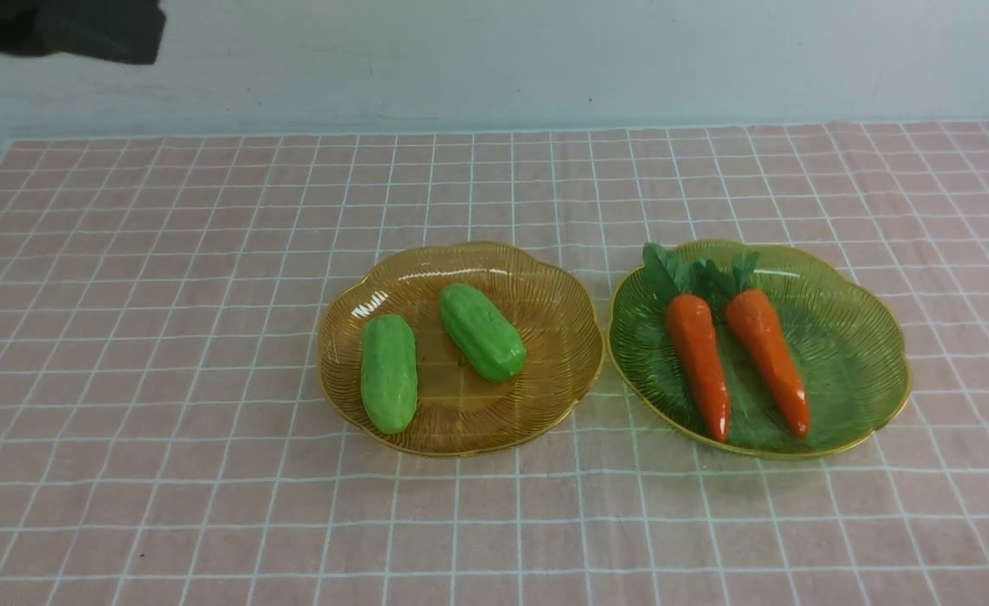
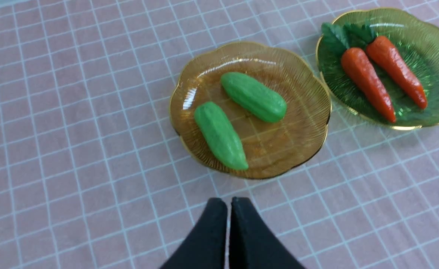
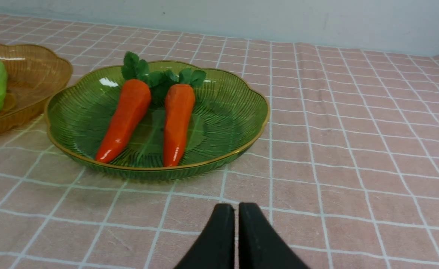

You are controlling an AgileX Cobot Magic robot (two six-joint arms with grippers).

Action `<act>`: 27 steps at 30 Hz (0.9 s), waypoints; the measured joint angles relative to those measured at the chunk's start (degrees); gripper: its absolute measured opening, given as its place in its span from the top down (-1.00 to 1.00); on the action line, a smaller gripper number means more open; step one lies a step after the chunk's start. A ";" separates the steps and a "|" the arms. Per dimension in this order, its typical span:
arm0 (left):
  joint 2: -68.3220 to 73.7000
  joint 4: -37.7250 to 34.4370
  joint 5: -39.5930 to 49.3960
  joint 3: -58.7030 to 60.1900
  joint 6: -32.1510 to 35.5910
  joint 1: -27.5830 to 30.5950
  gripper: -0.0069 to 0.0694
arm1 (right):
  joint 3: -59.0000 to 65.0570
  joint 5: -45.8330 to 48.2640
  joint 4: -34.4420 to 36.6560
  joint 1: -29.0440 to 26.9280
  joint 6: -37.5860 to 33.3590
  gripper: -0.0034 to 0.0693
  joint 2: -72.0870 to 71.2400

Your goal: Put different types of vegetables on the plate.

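We judged the sorting done: both gourds (image 1: pixel 389 373) lay in the amber plate (image 1: pixel 545 278) at frame centre, both carrots (image 1: pixel 698 364) in the green plate (image 1: pixel 864 337) to its right. Our left gripper (image 2: pixel 228 209) and right gripper (image 3: pixel 236 215) were clenched, empty. Next: nothing but staying clear. Our right arm was outside the front view.

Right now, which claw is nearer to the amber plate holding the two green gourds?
Left. The left claw, shut, hovers high up, facing the amber plate. The right claw, also shut, faces the green plate, with the amber one off to its side.
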 joint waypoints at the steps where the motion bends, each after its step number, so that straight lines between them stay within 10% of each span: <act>1: -1.44 0.44 0.07 1.55 -0.07 0.00 0.83 | 0.00 0.00 0.00 -0.11 0.00 0.87 0.00; 9: -18.55 2.90 -3.51 21.50 -1.30 0.00 0.83 | 0.00 0.02 0.00 -0.30 0.00 0.87 0.00; 19: -41.44 2.40 -42.58 54.28 -1.15 0.00 0.83 | 0.00 0.02 0.00 -0.29 0.00 0.87 0.00; 27: -43.59 2.02 -46.94 62.52 -1.15 0.00 0.83 | 0.00 0.02 0.00 -0.29 0.00 0.87 0.00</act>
